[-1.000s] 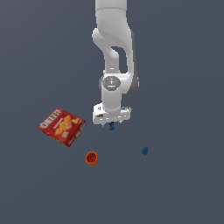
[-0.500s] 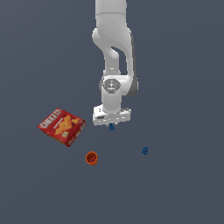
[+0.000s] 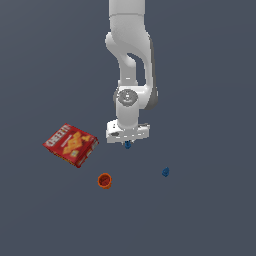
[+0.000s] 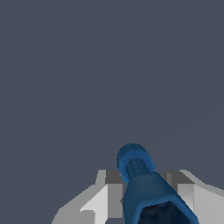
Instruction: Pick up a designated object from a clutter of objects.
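Gripper (image 3: 127, 141) clenched on dark-blue peg (image 4: 139, 175); in wrist view, fingers (image 4: 103, 192) flank peg's shaft, knobby end poking out beyond tips. In exterior view, peg (image 3: 128, 145) hangs just under hand, at 1 o'clock from orange cup (image 3: 104, 180).

Your risks:
- Thin, smooth shaft, small contact; fast lift or jerk could let peg slip or pivot out.
- Cracker box (image 3: 70, 144) at 9 o'clock, lighter blue bit (image 3: 165, 172) at 4 o'clock; both well apart, collision unlikely if you go straight up.
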`<state>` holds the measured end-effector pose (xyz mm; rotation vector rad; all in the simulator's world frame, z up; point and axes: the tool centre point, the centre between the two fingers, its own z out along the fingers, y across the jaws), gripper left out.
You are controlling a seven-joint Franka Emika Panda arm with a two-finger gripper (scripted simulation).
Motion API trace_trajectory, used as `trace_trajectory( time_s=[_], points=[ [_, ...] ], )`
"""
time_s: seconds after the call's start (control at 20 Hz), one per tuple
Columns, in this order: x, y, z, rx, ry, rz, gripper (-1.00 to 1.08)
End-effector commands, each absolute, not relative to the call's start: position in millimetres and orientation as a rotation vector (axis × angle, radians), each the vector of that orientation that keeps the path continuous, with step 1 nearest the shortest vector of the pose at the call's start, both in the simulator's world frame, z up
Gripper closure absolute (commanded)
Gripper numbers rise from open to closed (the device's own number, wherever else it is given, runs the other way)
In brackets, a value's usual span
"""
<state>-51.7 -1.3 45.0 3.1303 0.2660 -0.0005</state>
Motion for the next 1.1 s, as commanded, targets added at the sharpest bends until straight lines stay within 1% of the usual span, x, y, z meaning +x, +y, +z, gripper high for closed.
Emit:
trace_trajectory(
  time_s=[0.0,0.2,0.45,1.05],
  points=[
    [-51,0,50,3.13,0.266,0.001,1.08],
    [-48,3,64,3.13,0.266,0.001,1.08],
    [-43,11,94,3.13,0.266,0.001,1.08],
    [-25,38,204,3.13,0.267,0.001,1.08]
  ],
)
